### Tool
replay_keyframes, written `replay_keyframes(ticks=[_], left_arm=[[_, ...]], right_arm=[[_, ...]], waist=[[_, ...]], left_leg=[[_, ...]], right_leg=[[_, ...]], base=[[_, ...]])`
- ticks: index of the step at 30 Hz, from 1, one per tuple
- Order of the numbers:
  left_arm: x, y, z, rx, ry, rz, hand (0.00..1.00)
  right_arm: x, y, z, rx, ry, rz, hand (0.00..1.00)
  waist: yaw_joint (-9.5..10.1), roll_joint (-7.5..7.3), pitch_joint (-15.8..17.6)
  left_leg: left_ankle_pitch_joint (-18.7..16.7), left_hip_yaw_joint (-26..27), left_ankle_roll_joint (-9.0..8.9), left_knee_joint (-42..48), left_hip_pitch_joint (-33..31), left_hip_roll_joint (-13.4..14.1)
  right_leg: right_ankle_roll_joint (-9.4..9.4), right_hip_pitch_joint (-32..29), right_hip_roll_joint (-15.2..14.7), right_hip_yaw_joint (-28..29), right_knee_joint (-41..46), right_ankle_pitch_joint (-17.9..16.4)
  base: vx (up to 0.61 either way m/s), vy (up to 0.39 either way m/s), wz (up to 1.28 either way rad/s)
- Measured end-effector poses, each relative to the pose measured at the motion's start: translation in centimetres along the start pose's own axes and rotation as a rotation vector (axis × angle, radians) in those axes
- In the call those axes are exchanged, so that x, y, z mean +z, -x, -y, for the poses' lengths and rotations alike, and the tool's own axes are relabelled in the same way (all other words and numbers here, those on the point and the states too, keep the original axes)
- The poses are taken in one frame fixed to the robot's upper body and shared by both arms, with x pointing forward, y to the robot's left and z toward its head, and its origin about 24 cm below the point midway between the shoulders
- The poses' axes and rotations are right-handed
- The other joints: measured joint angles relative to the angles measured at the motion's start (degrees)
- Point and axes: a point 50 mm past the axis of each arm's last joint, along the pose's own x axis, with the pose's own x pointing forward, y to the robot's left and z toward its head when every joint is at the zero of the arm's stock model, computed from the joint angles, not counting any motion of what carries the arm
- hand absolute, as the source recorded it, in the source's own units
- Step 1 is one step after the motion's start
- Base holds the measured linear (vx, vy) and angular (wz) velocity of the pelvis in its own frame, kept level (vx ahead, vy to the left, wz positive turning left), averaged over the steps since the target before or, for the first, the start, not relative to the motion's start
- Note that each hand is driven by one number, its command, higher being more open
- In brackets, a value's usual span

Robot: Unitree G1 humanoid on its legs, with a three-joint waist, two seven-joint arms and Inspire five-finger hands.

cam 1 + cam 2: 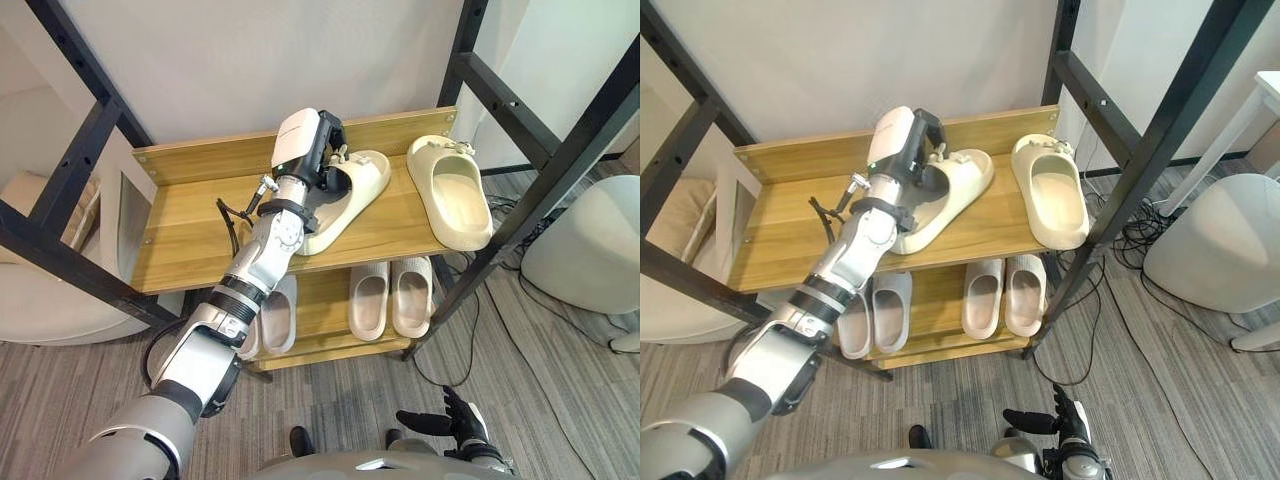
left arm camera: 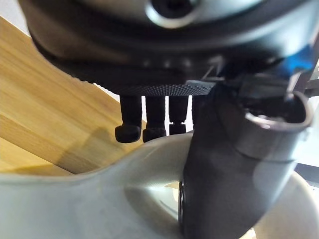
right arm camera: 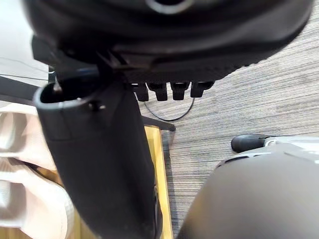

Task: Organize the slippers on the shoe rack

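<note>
A cream slipper [image 1: 365,180] lies aslant on the wooden top shelf [image 1: 190,230] of the shoe rack, toe pointing to the back right. My left hand [image 1: 320,150] is shut on its upper; in the left wrist view the fingers [image 2: 149,119] reach over the slipper's rim [image 2: 99,199] with the thumb on the near side. Its cream mate [image 1: 452,195] lies apart at the shelf's right end, toe toward the wall. My right hand [image 1: 450,420] hangs low over the floor, open and holding nothing.
The lower shelf holds a beige pair [image 1: 390,298] at the right and a grey pair [image 1: 275,315] at the left. Black frame posts [image 1: 560,170] flank the rack. A white rounded seat [image 1: 585,250] stands at the right, with cables [image 1: 470,330] on the floor.
</note>
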Motion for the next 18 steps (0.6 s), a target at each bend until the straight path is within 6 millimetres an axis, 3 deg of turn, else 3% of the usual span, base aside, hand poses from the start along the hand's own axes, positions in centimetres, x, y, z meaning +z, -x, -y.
replay_keyframes(ticks=[7, 18], left_arm=[[1.6, 0.0, 1.4, -0.029, 0.080, 0.029, 1.00], [2.0, 0.0, 1.5, -0.032, 0.109, 0.040, 1.00]], right_arm=[[0.0, 0.0, 0.0, 0.000, 0.001, 0.001, 1.00], [0.0, 0.0, 0.0, 0.001, 0.001, 0.001, 1.00]], waist=[[0.00, -0.11, 0.45], [0.11, -0.48, 0.70]], left_leg=[[-0.21, -0.15, -0.28, -0.01, 0.53, 0.15], [-0.23, -0.96, -0.32, -0.01, 0.53, 0.33]], right_leg=[[-0.20, 0.68, 0.15, -0.19, -0.16, -0.16], [-0.43, 1.19, 0.42, -1.10, -0.26, -0.35]], base=[[0.00, 0.000, 0.00], [-0.01, -0.004, 0.04]])
